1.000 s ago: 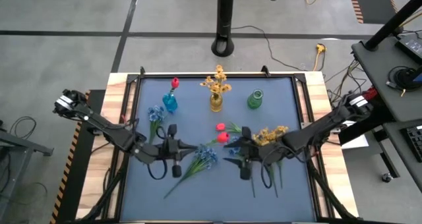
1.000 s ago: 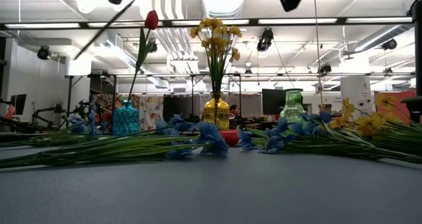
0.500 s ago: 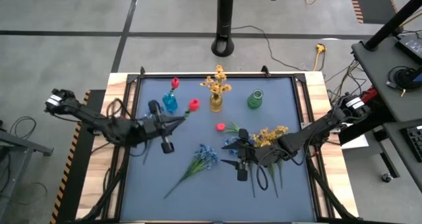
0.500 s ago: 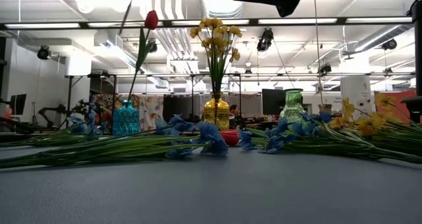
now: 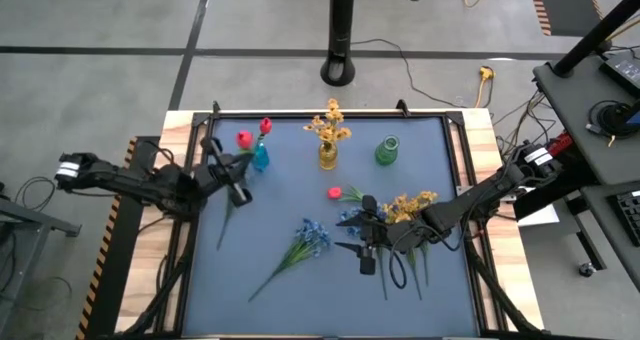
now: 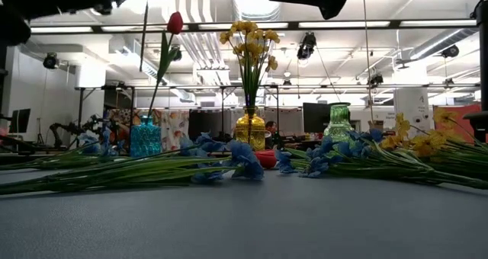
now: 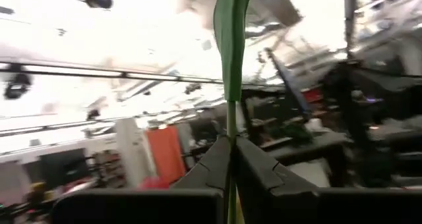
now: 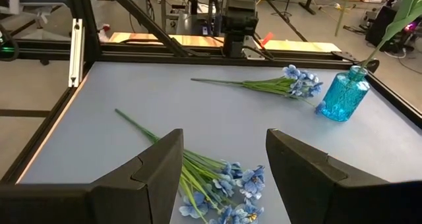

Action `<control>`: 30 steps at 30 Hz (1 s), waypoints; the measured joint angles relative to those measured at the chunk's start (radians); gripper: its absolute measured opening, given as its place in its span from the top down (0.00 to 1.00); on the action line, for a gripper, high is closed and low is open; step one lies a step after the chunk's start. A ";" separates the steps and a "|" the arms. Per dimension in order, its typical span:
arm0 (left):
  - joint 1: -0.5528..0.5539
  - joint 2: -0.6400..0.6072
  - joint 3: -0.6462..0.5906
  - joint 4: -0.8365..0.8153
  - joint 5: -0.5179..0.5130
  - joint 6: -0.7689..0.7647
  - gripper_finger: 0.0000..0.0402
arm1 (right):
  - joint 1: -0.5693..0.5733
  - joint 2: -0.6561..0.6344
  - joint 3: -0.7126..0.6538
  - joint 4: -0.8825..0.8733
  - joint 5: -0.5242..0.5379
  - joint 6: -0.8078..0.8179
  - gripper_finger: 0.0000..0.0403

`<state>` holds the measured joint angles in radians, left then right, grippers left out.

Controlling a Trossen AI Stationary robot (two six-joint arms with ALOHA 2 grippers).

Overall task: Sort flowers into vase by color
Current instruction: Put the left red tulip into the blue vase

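Grey concrete floor (image 5: 100, 20) with black tape lines, black pole base (image 5: 341, 70), ceiling strip lights (image 6: 335, 24), exposed ducts.

Dark table mat (image 5: 300, 290) inside a wooden border (image 5: 170, 130) — black pole base (image 5: 340, 72) on the floor beyond.

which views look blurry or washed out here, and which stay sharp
Left wrist view: room smeared, ceiling glare, though the green stem in the left pincer reads clearly. Low view: bright ceiling lights behind the yellow flowers. Right wrist view: sharp on the blue vase.

Glossy glass vases (image 5: 387, 151), matt grey table mat (image 5: 300, 290), bare wood edging (image 5: 177, 130).
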<state>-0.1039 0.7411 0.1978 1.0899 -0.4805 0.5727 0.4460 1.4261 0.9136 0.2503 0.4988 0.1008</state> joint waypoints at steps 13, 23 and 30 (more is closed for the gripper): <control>0.273 0.046 -0.028 0.021 0.005 -0.150 1.00 | -0.001 0.000 0.000 0.008 0.000 -0.005 0.48; 0.368 0.085 -0.028 0.029 0.023 -0.324 1.00 | -0.001 0.000 0.000 0.017 0.000 -0.015 0.48; 0.392 0.088 -0.028 0.035 0.019 -0.371 1.00 | -0.001 0.000 0.001 0.018 0.000 -0.015 0.48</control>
<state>0.2882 0.8293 0.1696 1.1252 -0.4614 0.2012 0.4446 1.4261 0.9142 0.2679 0.4992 0.0853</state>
